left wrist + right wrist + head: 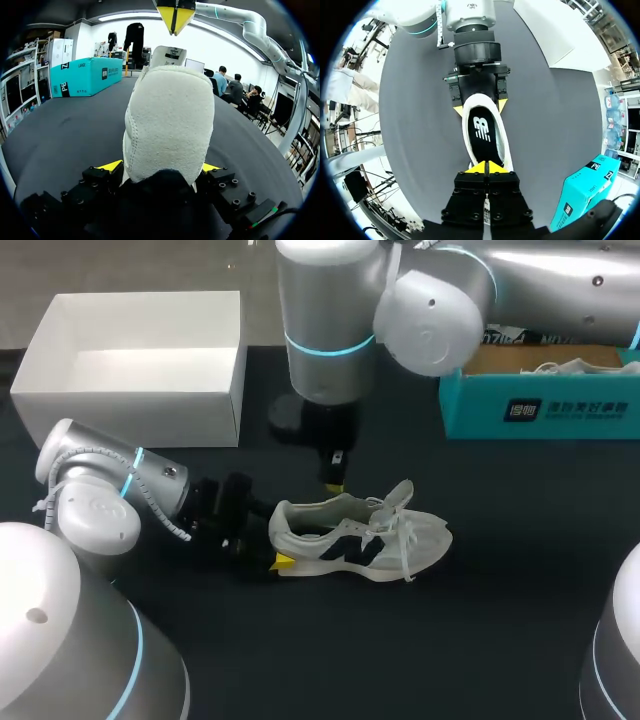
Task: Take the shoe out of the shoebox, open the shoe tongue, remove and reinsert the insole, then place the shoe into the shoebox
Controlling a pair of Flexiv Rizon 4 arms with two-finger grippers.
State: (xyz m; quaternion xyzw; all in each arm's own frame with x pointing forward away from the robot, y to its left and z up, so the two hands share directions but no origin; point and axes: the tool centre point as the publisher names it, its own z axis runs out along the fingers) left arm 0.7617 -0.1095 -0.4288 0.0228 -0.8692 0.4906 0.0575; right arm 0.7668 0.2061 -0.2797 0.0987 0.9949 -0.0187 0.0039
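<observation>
**Left gripper [268, 552] clamped on the shoe's [360, 535] heel; right gripper [333, 483] pinched shut just above it**

At the upper left of the head view an open white box [130, 390] sits on the dark table [500, 630]. Below it, my left arm comes in low from the left edge. Its fingers are spread to the width of the heel and press on it from both sides. The left wrist view shows a yellow tip against each flank of the heel, with the shoe running straight ahead from the gripper.

The white shoe stands on its sole at the frame's middle, heel to the left and toe to the right, laces loose. Its dark insole [481, 130] lies inside, seen through the opening in the right wrist view.

My right arm drops from the top of the frame. Its two yellow tips are closed against each other and hold nothing. They hang over the shoe's opening, near the tongue and apart from it.

At the upper right stands the teal shoebox [540, 410], well apart from the shoe.
</observation>
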